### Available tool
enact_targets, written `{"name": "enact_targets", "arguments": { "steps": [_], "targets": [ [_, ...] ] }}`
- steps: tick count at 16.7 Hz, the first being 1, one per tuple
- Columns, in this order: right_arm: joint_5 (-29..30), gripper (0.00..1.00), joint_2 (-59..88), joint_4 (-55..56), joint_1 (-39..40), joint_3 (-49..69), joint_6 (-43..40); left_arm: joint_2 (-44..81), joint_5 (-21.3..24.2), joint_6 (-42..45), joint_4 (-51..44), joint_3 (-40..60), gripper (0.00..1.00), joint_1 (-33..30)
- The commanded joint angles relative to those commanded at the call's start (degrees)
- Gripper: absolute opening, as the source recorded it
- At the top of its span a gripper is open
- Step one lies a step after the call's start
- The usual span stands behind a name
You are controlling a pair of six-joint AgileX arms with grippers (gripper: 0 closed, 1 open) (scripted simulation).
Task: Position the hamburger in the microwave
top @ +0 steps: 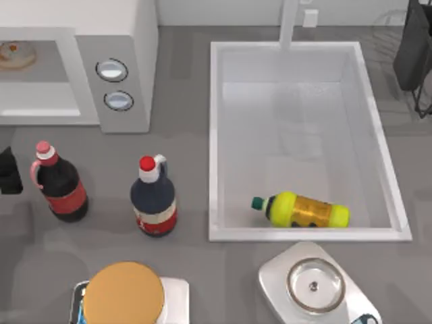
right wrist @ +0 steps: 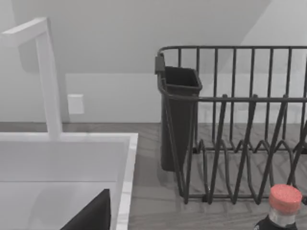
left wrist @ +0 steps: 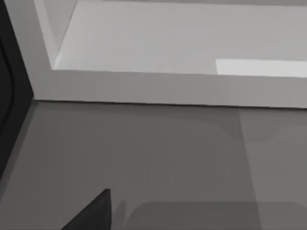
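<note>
The hamburger [top: 16, 55], a small beige bun with orange-brown patches, lies inside the pale cavity of the white microwave [top: 135, 40] at the back left. The microwave's grey panel carries two round dials [top: 112, 70]. A dark part of my left gripper [top: 7, 172] shows at the table's left edge, in front of the microwave and apart from the hamburger. The left wrist view looks at the microwave's front sill [left wrist: 163, 86] and pale floor, with a dark corner of the gripper [left wrist: 91, 215] low down. A dark corner of my right gripper [right wrist: 91, 213] appears in the right wrist view.
Two dark bottles with red caps [top: 59, 183] [top: 154, 199] stand in front of the microwave. A yellow bottle [top: 304, 210] lies in the white sink [top: 216, 135]. A large tan-orange disc [top: 123, 293] and a silvery scale [top: 312, 285] sit at the front. A black dish rack [right wrist: 230, 124] stands back right.
</note>
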Motion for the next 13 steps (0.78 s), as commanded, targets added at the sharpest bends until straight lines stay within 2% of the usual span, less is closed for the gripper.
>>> {"name": "enact_targets", "arguments": {
  "steps": [5,9,13],
  "targets": [
    [0.00,1.00,0.00,0.00,0.00,0.00,0.00,-3.46,-1.07,1.16,-4.08,2.55,1.00,-1.65],
    [0.00,1.00,0.00,0.00,0.00,0.00,0.00,-12.59,-2.66,2.92,-15.31,6.54,1.00,-2.69],
    [0.00,1.00,0.00,0.00,0.00,0.00,0.00,-20.94,-1.90,1.87,-26.95,7.76,1.00,-2.37]
  ]
}}
